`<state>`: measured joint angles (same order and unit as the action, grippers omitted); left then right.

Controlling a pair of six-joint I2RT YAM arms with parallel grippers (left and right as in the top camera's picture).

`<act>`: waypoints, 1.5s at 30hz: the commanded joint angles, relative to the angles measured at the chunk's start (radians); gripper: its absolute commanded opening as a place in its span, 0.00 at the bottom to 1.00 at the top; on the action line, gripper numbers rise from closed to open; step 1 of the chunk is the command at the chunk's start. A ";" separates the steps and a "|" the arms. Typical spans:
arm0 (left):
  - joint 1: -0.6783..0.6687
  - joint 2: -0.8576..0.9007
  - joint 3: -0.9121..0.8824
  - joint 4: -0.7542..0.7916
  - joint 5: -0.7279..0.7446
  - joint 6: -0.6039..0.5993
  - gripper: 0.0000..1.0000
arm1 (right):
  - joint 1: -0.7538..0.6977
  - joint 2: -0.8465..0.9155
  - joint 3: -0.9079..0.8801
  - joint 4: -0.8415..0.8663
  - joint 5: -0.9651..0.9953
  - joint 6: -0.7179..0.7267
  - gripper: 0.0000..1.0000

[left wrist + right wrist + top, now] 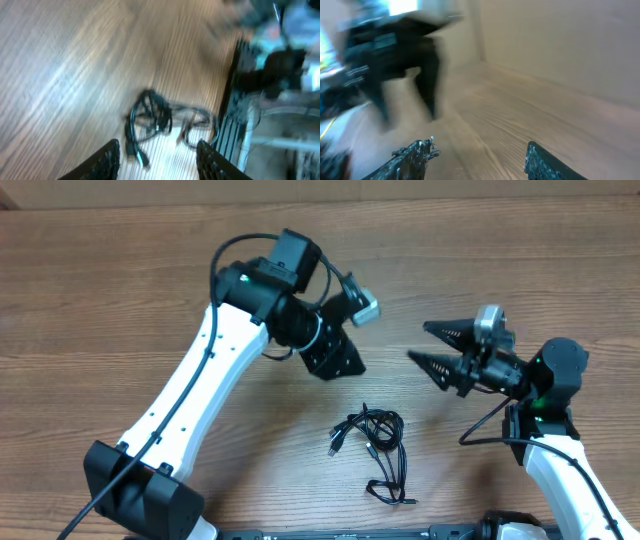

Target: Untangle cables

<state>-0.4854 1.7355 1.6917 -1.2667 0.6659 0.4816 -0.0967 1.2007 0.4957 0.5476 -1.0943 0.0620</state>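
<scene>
The cables (371, 436) lie in a bunched black tangle on the wooden table, near the front centre, with one loop (390, 483) trailing toward the front edge. My left gripper (338, 365) hangs above and behind the tangle, slightly to its left. In the left wrist view its fingers (107, 161) stand apart over the cables (150, 118), gripping nothing; a plug end (138, 156) lies on the table below the gap. My right gripper (420, 343) is open to the right of the tangle, pointing left, its fingers (412, 160) spread with nothing between them.
A black base rail (350, 533) runs along the table's front edge, close to the cable loop, and shows as a dark frame (234, 110) in the left wrist view. The left arm (395, 55) appears blurred in the right wrist view. Bare wood (120, 270) spreads behind both arms.
</scene>
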 commanded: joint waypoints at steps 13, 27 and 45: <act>-0.134 0.005 -0.125 0.091 -0.130 0.362 0.85 | 0.003 -0.003 0.016 -0.192 0.503 0.124 0.75; -0.282 0.010 -0.184 0.292 -0.270 0.627 1.00 | 0.003 -0.003 0.016 -0.195 0.503 0.120 0.82; -0.290 0.040 -0.185 0.237 -0.220 0.883 0.86 | 0.003 -0.003 0.016 -0.228 0.649 0.178 0.88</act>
<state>-0.7712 1.7405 1.5166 -1.0245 0.4168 1.2694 -0.0967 1.2007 0.4957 0.3172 -0.4740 0.2253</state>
